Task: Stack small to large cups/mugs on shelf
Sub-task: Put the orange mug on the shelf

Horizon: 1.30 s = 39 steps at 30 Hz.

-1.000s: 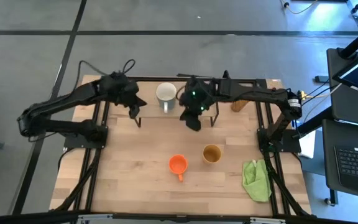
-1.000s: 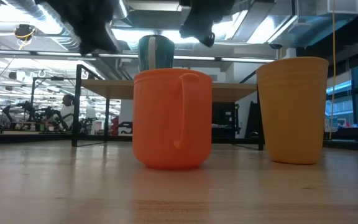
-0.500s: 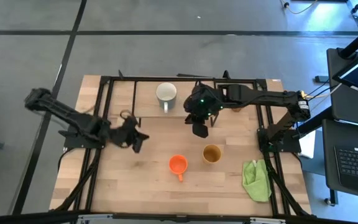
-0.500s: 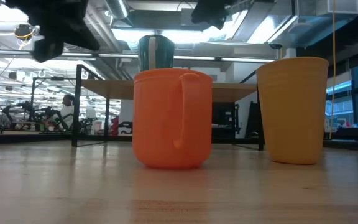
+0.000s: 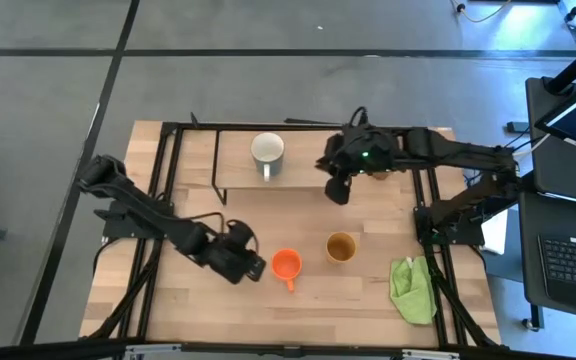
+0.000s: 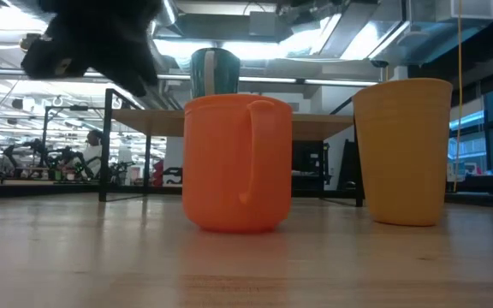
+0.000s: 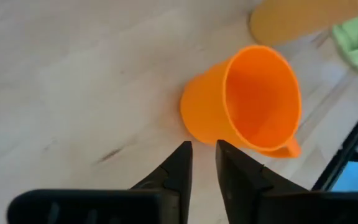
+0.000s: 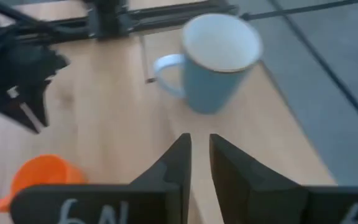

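Observation:
The small orange mug (image 5: 286,264) stands upright on the table, its handle toward the near edge; it also shows in the left wrist view (image 7: 247,102). My left gripper (image 5: 256,268) hovers just left of it, slightly open and empty (image 7: 202,146). The tan cup (image 5: 341,246) stands to the right of the mug. The white mug (image 5: 267,152) stands on the shelf (image 5: 238,165). My right gripper (image 5: 338,192) is slightly open and empty above the shelf's right end, pointing toward the white mug (image 8: 219,62). The amber tumbler is hidden under my right arm.
A green cloth (image 5: 413,290) lies at the near right corner. Black frame rails (image 5: 163,200) run along the table's left and right sides. In the low view the orange mug (image 6: 238,162) and tan cup (image 6: 403,150) stand in front of the shelf (image 6: 323,125).
My left gripper has swung from the shelf's left end toward the table's near edge and right, ending low beside the orange mug. My right gripper has moved toward the table's right edge, to the shelf's right end. The cups have stayed where they were.

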Tool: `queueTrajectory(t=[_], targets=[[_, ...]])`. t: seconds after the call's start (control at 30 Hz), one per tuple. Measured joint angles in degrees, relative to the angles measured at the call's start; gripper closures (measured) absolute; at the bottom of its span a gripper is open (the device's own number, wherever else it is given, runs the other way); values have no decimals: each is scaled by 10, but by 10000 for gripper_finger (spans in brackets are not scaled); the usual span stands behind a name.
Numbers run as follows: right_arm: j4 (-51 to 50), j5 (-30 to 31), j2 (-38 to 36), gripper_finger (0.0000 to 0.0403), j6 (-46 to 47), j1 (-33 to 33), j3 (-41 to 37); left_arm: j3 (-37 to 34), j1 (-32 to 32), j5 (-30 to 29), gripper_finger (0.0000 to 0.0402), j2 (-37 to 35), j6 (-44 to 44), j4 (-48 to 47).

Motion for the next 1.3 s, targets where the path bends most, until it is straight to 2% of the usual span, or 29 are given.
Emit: queueTrajectory(t=[0.13, 0.27, 0.4, 0.57, 1.3], targets=[[-22, 44, -28, 324, 9, 0, 0, 74, 26, 40, 316, 43, -12, -68], [-46, 77, -50, 291, 32, 0, 0, 120, 50, 49, 303, 69, -20, -80], [-66, 84, -68, 258, 50, 0, 0, 147, 68, 56, 299, 97, -51, -81], [-90, 112, -84, 233, 53, 0, 0, 165, 71, 99, 300, 142, -71, -79], [-116, 139, -95, 229, 20, -1, 0, 180, 28, 85, 302, 158, -199, -61]])
